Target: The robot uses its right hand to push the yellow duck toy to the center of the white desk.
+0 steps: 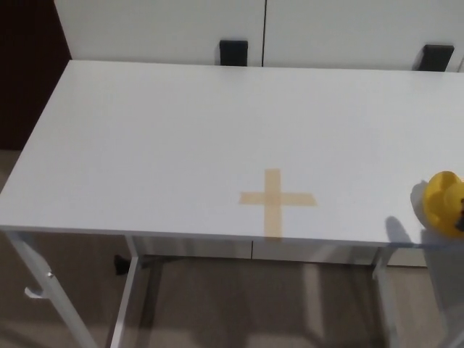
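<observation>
The yellow duck toy (442,202) stands near the front right corner of the white desk (167,138), cut off by the picture's right edge. A small dark sliver, apparently my right hand (460,216), shows at that edge against the duck's right side; too little of it shows to tell its state. A tan tape cross (276,200) marks the desk well to the left of the duck. A soft shadow (396,230) lies on the desk just left of the duck. My left hand does not show.
Two black brackets (233,52) (437,56) sit against the white wall panels behind the desk. The desk's front edge runs just below the cross and the duck. White metal legs (127,304) and the floor show beneath.
</observation>
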Tool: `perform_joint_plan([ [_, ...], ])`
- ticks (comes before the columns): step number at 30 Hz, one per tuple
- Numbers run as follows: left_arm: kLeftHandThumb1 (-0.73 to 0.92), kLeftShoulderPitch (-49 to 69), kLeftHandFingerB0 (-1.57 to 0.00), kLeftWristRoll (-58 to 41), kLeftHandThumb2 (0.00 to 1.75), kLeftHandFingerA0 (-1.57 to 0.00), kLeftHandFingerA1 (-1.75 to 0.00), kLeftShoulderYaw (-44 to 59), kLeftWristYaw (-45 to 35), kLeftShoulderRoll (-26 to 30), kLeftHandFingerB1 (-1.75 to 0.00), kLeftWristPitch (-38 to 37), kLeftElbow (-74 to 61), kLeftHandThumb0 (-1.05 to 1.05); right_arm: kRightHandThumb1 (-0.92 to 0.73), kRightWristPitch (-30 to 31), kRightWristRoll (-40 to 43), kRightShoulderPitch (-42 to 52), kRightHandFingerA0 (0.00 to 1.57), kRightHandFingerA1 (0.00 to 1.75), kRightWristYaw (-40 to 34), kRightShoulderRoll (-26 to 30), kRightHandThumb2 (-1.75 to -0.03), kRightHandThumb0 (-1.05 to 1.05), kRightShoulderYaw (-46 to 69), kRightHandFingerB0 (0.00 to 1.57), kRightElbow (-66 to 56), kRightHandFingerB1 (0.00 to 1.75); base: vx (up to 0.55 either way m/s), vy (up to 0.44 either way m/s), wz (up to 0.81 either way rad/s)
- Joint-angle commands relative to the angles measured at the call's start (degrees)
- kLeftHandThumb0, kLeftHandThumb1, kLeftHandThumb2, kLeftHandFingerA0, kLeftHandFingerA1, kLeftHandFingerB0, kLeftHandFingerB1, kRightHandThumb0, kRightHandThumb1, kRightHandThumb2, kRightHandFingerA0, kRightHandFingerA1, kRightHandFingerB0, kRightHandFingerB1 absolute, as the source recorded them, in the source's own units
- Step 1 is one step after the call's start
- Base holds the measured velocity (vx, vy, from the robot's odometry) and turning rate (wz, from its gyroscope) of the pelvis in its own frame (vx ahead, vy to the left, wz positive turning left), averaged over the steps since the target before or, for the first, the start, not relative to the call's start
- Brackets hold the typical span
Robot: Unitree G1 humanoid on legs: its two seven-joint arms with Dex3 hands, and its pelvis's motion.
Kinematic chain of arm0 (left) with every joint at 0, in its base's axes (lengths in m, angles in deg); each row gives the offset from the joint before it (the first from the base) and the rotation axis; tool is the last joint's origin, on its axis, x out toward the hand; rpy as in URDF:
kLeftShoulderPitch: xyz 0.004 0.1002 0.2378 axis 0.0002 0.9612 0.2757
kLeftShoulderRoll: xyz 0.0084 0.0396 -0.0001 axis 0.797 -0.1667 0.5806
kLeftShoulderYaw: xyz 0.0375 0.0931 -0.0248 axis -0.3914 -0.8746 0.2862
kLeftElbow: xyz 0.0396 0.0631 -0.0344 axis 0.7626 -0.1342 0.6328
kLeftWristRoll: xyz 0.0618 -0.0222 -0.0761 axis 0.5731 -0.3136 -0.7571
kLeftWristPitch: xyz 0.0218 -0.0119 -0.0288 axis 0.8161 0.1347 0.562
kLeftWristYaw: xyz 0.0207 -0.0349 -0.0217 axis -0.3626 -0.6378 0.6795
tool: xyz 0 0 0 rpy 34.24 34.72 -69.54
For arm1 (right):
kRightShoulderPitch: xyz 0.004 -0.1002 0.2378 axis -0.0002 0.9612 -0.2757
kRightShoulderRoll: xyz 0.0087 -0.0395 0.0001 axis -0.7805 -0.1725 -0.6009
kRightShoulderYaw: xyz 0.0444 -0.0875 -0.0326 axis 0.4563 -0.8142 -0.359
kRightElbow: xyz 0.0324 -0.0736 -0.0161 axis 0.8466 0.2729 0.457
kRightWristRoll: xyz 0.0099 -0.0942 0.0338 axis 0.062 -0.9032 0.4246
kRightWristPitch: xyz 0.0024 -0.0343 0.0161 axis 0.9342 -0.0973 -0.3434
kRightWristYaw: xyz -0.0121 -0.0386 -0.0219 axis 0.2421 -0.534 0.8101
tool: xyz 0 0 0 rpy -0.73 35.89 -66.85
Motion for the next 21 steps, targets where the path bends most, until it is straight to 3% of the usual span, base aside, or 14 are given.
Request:
perform_joint_plan([
  [1,-0.30,0.36,-1.14,-0.04,1.75,-1.10,-1.13,-0.60,-0.62,0.37,-1.10,-2.36,-0.10,0.57,-0.46,1.56,-1.13,-0.59,0.00,0.51,-2.09,-4.84,-1.11,-0.37,-2.30,0.00,0.63,0.49,0.00,0.000,0.00],
  [2,-0.36,0.33,-1.19,0.29,1.75,-1.10,-1.12,-0.96,-0.46,0.39,-1.13,-2.40,-0.10,0.57,-0.46,1.69,-1.71,-0.94,0.00,0.51,-2.47,-5.36,-1.11,-0.37,-2.92,0.00,0.39,0.49,0.00,0.000,0.00],
  [4,-0.31,0.25,-1.12,0.55,1.75,-1.10,-1.13,-1.35,-0.14,0.38,-1.09,-2.38,-0.04,0.55,-0.45,1.85,-2.27,-1.43,0.00,0.51,-3.02,-6.13,-1.10,-0.37,-3.63,0.00,0.18,0.49,0.00,0.000,0.00],
  [11,-0.33,0.53,-1.15,0.28,1.75,-1.12,-1.13,-1.59,-0.40,0.40,-1.10,-2.59,-0.17,0.59,-0.43,2.52,-2.96,-2.10,0.00,0.51,-4.39,-7.51,-1.10,-0.37,-4.79,0.00,0.16,0.49,0.00,0.000,0.00],
  [12,-0.38,0.53,-1.17,0.20,1.75,-1.13,-1.11,-1.56,-0.36,0.37,-1.12,-2.50,-0.22,0.56,-0.92,2.65,-3.25,-2.20,0.13,0.42,-4.66,-8.02,-0.79,-0.92,-5.24,0.12,-0.08,0.31,0.00,0.000,0.00],
  [14,-0.38,0.54,-1.17,0.12,1.75,-1.13,-1.11,-1.56,-0.33,0.35,-1.12,-2.44,-0.26,0.56,-0.92,2.76,-3.47,-2.27,0.13,0.42,-4.88,-8.40,-0.79,-0.92,-5.58,0.12,-0.27,0.31,0.00,0.000,0.00],
  [15,-0.31,0.50,-1.23,0.32,1.75,-1.11,-1.08,-1.80,-0.35,0.40,-1.12,-2.48,-0.02,0.65,-0.83,2.96,-3.74,-2.31,0.10,0.52,-5.07,-9.15,-1.22,-0.89,-6.18,0.00,-0.85,0.35,0.00,0.000,0.00],
  [20,-0.41,0.92,-1.23,0.61,1.74,-1.11,-1.07,-2.35,-0.37,0.37,-1.11,-2.69,0.03,0.64,-0.79,3.32,-3.97,-1.69,0.06,0.49,-5.16,-10.48,-1.19,-0.83,-7.41,0.07,-2.32,0.32,0.00,0.000,0.00],
  [21,-0.32,0.88,-1.18,0.58,1.75,-1.07,-1.08,-2.40,-0.37,0.26,-1.12,-2.61,0.12,0.66,-0.90,3.44,-3.72,-1.68,0.00,0.34,-5.00,-10.85,-0.85,-0.88,-7.46,0.05,-2.44,0.27,0.00,0.000,0.00],
])
